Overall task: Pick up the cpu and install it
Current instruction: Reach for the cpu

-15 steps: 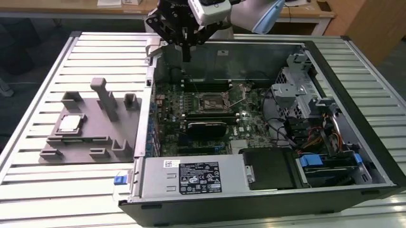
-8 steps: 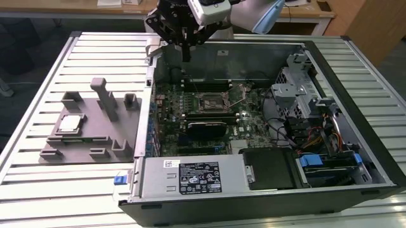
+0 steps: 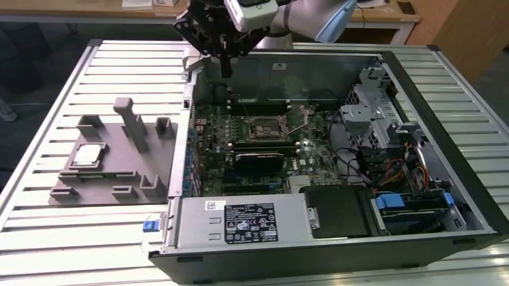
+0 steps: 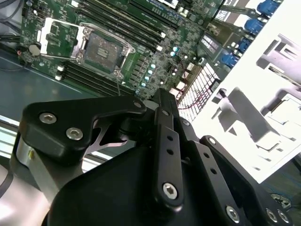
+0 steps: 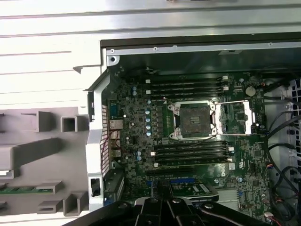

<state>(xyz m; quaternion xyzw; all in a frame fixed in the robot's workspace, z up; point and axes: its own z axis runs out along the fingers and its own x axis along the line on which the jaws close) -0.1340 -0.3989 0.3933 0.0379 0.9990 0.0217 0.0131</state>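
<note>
Nearest in the exterior view, the power supply (image 3: pixel 238 221) fills a front corner of the open case (image 3: pixel 445 149), which lies on its side on a slatted table (image 3: pixel 47 238). On the table, just beside the case at the exterior view's left, sits a grey holder (image 3: pixel 119 173). The cpu (image 3: pixel 87 155) lies flat in a recess of it, metal top up, well apart from the gripper. Further in, the board (image 3: pixel 310 156) covers the case floor. The socket (image 3: pixel 265 126) near its middle stands open, plate swung aside and contacts bare (the first wrist view looks straight down on it, with memory slots (image 5: pixel 188 87) on two sides). Farther still, the gripper (image 3: pixel 226 72) hangs high over the far part of the case, pointing down and touching nothing; its fingers are pressed together with nothing between them. The arm (image 3: pixel 310 18) rises behind it, and a wooden desk (image 3: pixel 390 12) stands beyond the table.
</note>
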